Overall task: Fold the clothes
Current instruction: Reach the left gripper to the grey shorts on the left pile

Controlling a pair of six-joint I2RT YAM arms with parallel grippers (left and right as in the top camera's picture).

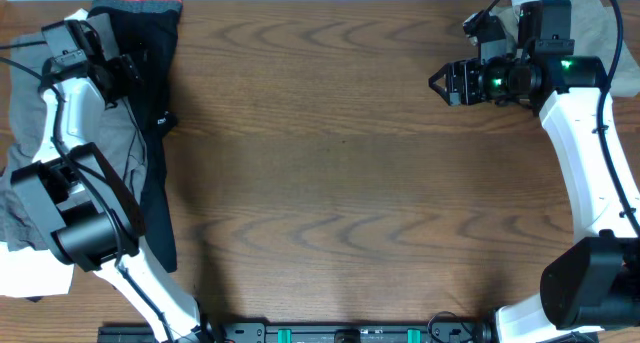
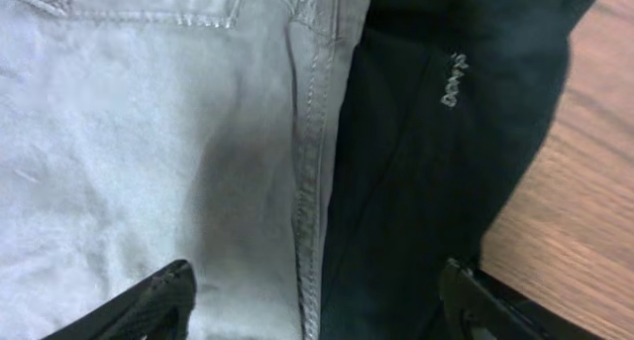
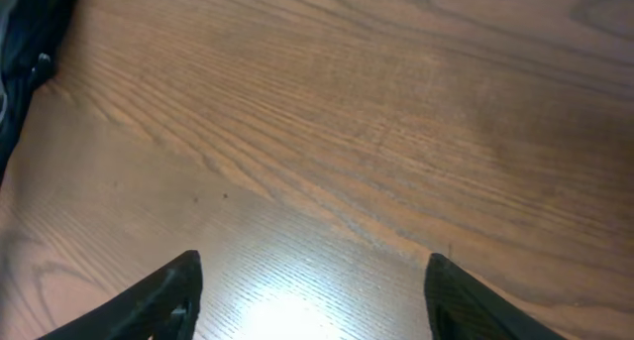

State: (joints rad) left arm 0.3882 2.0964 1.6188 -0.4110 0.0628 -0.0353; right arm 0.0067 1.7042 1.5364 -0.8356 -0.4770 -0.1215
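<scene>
The left arm (image 1: 55,123) stretches away from its base along the left side. Its left gripper (image 1: 128,73) points downward, with the two fingers (image 2: 158,298) spread wide. The right arm (image 1: 580,163) bends inward at the far side. The right gripper (image 1: 445,83) faces to the left, its jaws wide apart too.

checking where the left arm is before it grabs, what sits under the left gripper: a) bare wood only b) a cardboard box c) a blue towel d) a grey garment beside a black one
d: the left wrist view shows the left gripper spread over a grey garment lying beside a black garment, with the table showing only at the right edge.
</scene>
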